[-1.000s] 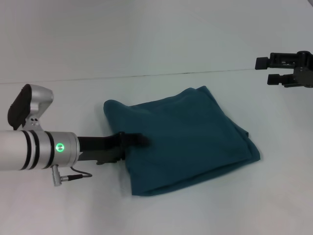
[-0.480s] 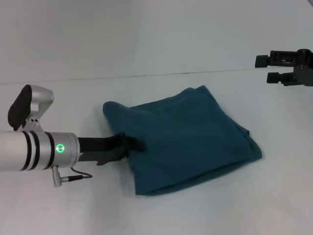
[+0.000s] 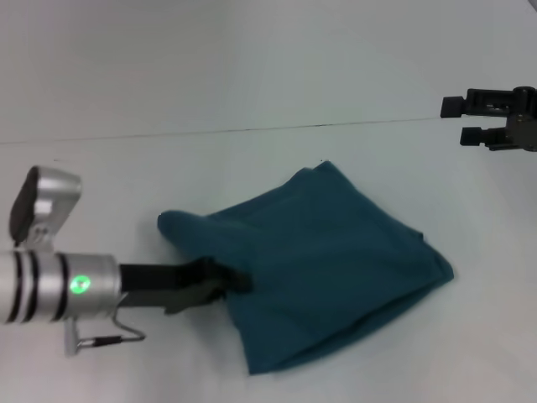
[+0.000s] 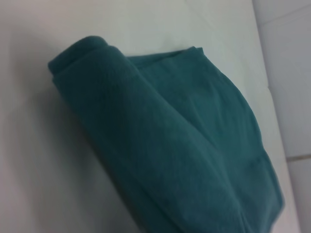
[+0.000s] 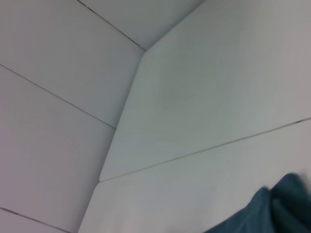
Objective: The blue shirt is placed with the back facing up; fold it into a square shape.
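The blue shirt (image 3: pixel 336 260) lies folded into a rough square on the white table, plain side up. My left gripper (image 3: pixel 228 277) is at the shirt's left edge, shut on the fabric, and that edge is raised into a rounded hump. The left wrist view shows this rolled fold of the shirt (image 4: pixel 160 136) close up. My right gripper (image 3: pixel 466 120) hangs open and empty at the far right, well apart from the shirt. A corner of the shirt (image 5: pixel 279 208) shows in the right wrist view.
The white table (image 3: pixel 268 168) spreads around the shirt. A thin dark seam (image 3: pixel 252 130) runs across it behind the shirt. My left arm's silver forearm (image 3: pixel 50 285) lies low over the table's left front.
My left gripper has drawn back to the left and toward the front, pulling the shirt's left edge with it. That edge has bunched and risen. The right arm has stayed parked.
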Robot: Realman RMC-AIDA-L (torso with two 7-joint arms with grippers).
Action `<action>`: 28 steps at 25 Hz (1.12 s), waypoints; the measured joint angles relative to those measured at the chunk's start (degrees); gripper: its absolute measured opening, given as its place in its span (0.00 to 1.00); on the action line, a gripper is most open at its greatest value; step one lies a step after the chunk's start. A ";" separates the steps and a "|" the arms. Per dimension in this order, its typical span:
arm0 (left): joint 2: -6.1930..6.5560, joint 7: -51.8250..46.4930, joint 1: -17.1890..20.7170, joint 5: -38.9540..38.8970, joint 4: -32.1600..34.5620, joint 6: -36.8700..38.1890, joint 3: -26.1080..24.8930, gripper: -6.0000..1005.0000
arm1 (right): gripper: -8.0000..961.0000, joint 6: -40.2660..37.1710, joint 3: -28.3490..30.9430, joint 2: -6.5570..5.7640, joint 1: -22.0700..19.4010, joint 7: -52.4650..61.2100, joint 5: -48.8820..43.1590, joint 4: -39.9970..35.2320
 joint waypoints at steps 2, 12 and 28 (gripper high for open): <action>-0.15 -0.55 2.81 0.20 3.52 3.11 -0.14 0.21 | 0.98 0.11 -0.01 -0.04 -0.06 -0.12 -0.04 0.48; 5.52 5.34 0.23 8.50 1.85 4.18 -4.83 0.20 | 0.98 -0.12 -0.48 0.07 0.09 -0.45 -0.08 0.87; 5.83 3.92 -0.93 13.75 6.81 4.09 -3.83 0.19 | 0.98 -0.55 -0.54 0.26 0.16 -0.47 -0.11 0.83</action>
